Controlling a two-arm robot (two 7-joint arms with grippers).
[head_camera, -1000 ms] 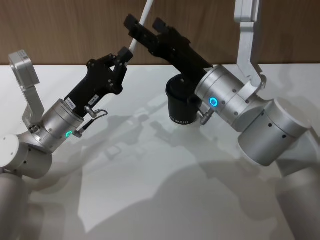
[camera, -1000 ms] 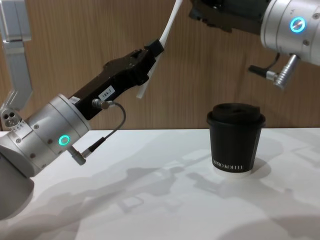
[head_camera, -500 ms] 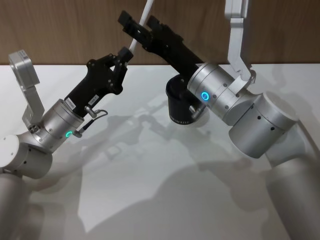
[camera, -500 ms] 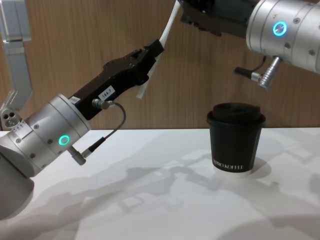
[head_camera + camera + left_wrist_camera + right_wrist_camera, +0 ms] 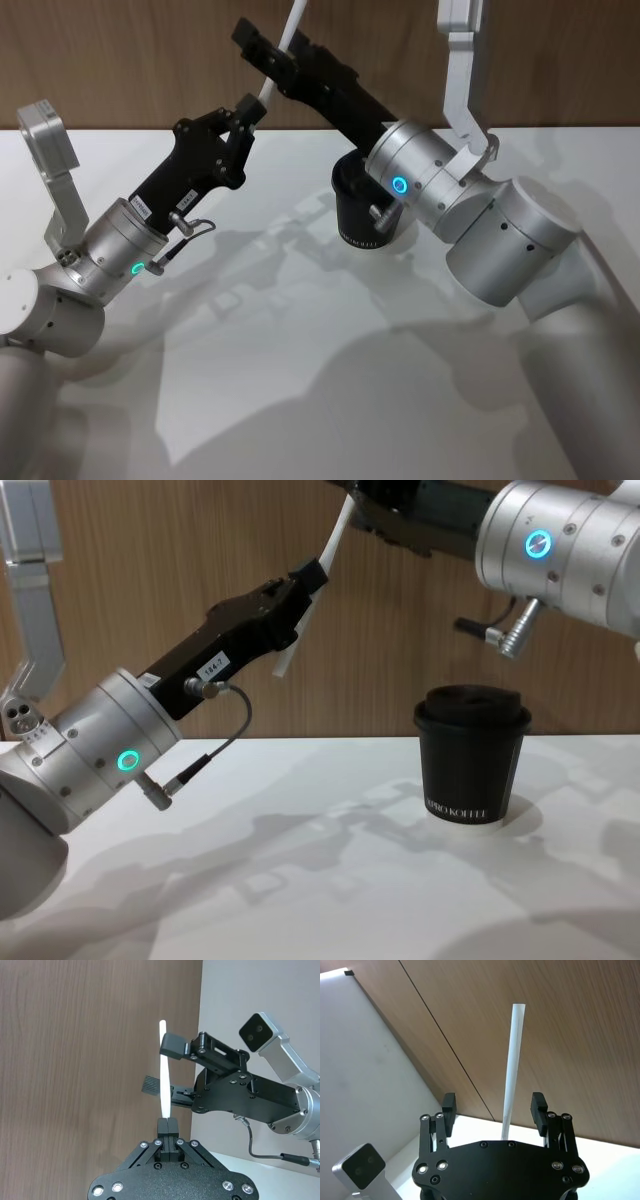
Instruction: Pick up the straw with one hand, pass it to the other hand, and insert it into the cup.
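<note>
My left gripper (image 5: pixel 248 108), on the wrist with the green ring, is shut on the lower part of the white straw (image 5: pixel 295 18) and holds it slanting up above the table. In the left wrist view the straw (image 5: pixel 163 1075) rises straight from the closed fingertips (image 5: pixel 167 1125). My right gripper (image 5: pixel 272 45), on the wrist with the blue ring, is open, with one finger on each side of the straw's upper part (image 5: pixel 512 1070) and a gap to both. The black lidded cup (image 5: pixel 472 755) stands upright on the table, below the right wrist.
The white table (image 5: pixel 300 380) stretches in front of both arms. A wooden wall (image 5: pixel 150 560) runs close behind the cup and the grippers. A thin dark cable (image 5: pixel 215 750) loops under the left wrist.
My right arm has moved left, bringing its open fingers further around the straw. The left arm, the straw and the cup have stayed still.
</note>
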